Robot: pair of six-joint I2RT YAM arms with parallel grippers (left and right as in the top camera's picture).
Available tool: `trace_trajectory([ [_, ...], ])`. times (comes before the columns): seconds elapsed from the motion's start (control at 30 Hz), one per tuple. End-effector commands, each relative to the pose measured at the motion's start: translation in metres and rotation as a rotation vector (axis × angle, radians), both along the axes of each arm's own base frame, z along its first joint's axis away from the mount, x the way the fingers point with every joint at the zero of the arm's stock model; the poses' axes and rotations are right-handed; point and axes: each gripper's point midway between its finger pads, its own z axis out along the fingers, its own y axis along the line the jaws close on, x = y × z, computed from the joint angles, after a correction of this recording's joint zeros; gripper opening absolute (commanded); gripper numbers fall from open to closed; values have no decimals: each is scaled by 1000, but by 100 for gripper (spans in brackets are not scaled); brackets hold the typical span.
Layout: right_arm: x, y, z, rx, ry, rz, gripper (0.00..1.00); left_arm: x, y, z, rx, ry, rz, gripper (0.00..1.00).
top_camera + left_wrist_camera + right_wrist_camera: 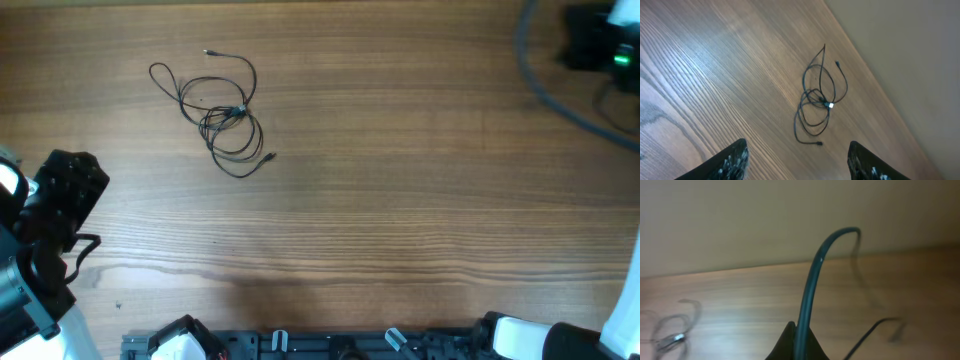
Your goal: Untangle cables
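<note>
A: Start at the left fingers [735, 161] — what are they doing?

B: Spread wide with nothing between them, hanging over bare wood at the near left. The cables [232, 112] lie ahead of them, in the far left part of the bench [420, 210], untouched.

A: And the right fingers [790, 349]?

B: Clenched together, off at the far right. A dark wire [812, 275] arches up from between them; it is pinched. It is one of the thin cords, seen close up.

A: So the step in hand is carrying that cord off to the right. Where would you grab next?

B: Not the knot [821, 101], where the white-tipped plug [830, 105] sits — closing there would likely tighten it. I'd take the free plug end [819, 144] nearest the left fingers. Come down with one finger on each side of the cord and low to the wood, since it is thin and lies flat.

A: Which way to pull?

B: Toward the middle and the near side, where the bench is wide and bare. The far edge [884, 95] runs close behind the tangle, so dragging that way risks a loop slipping off. The right fingers have a long way to cross before they could pin the other loop.
</note>
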Motion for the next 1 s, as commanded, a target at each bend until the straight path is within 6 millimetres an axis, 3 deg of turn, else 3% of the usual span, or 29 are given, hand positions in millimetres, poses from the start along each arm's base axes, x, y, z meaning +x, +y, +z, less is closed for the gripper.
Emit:
trace_trajectory([
  [0.0, -6, -51, -7, -51, 15, -85, 4, 1, -4, 2, 16, 3, -54, 65],
  [0.2, -9, -130, -26, -9, 40, -269, 4, -2, -6, -1, 5, 20, -54, 65],
  [0.63, -5, -252, -90, 262, 60, -597, 4, -2, -6, -3, 1, 26, -54, 66],
  [0.83, -29, -318, -99, 329, -13, -760, 4, 0, -4, -9, -6, 54, -64, 66],
  [0.97, -51, -347, -103, 331, -32, -823, 4, 1, -4, -16, -21, 87, -71, 65],
])
